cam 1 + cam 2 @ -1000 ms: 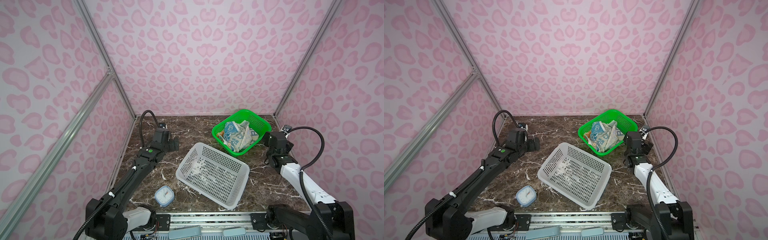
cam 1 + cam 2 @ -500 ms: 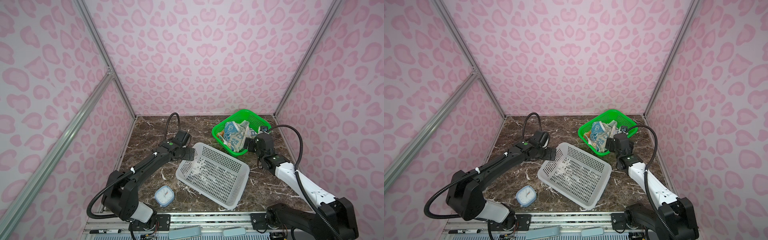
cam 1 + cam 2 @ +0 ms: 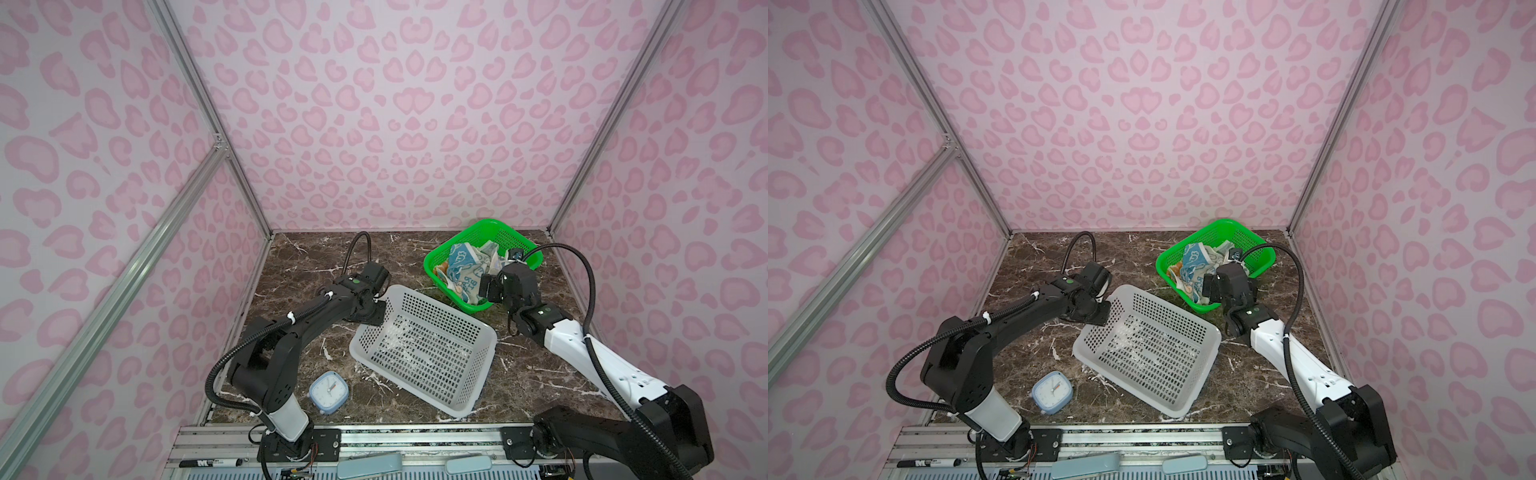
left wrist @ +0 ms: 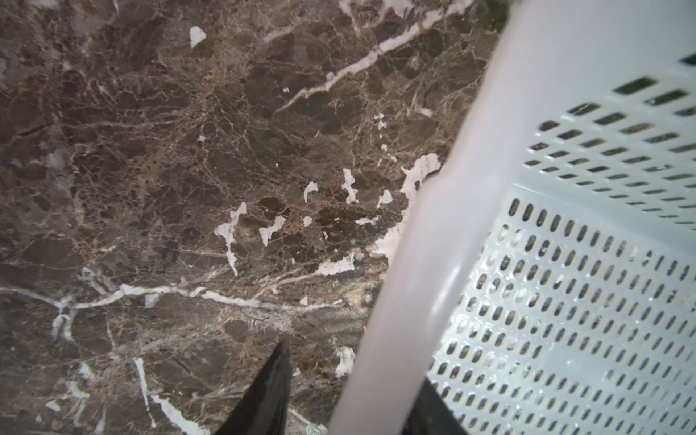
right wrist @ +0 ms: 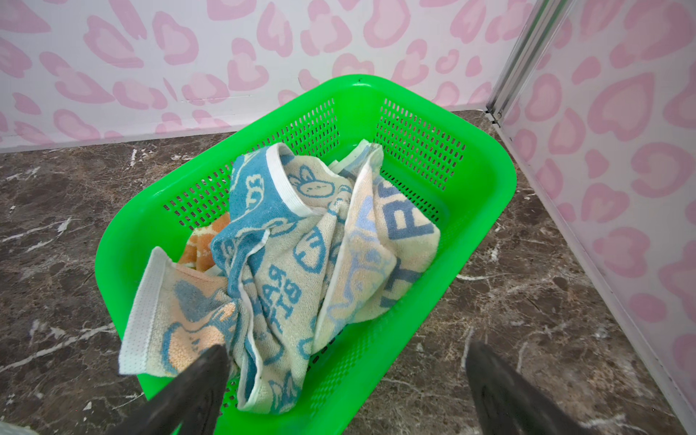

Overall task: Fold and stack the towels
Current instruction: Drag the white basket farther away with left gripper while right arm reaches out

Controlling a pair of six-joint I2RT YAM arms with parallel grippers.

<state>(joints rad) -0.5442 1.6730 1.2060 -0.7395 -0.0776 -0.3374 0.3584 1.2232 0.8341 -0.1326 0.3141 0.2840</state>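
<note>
Towels point(image 5: 301, 244): a crumpled, unfolded heap inside the green basket point(image 5: 489, 177), at the back right of the table point(image 3: 299, 266). One white-hemmed corner hangs over the basket rim nearest the right gripper point(image 5: 344, 354).

The right wrist view best shows the bunny prints, the lettering and an orange patch low in the heap. In both top views the heap is small and partly behind the gripper.

Right gripper: fingers spread wide with nothing between them, held at the basket's near rim. One fingertip overlaps the hanging corner; contact unclear.

Left gripper point(image 4: 354, 369): in the left wrist view one finger is outside the white basket point(image 4: 433, 226) rim and the other inside. A strip of marble shows between the outer finger and the rim. Cannot tell whether the rim is pinched. The top views hide these fingers and only place the gripper at that basket's back left corner.

Clock point(image 3: 329, 392): on the table near the front, apart from the white basket, seen only in the top views.
</note>
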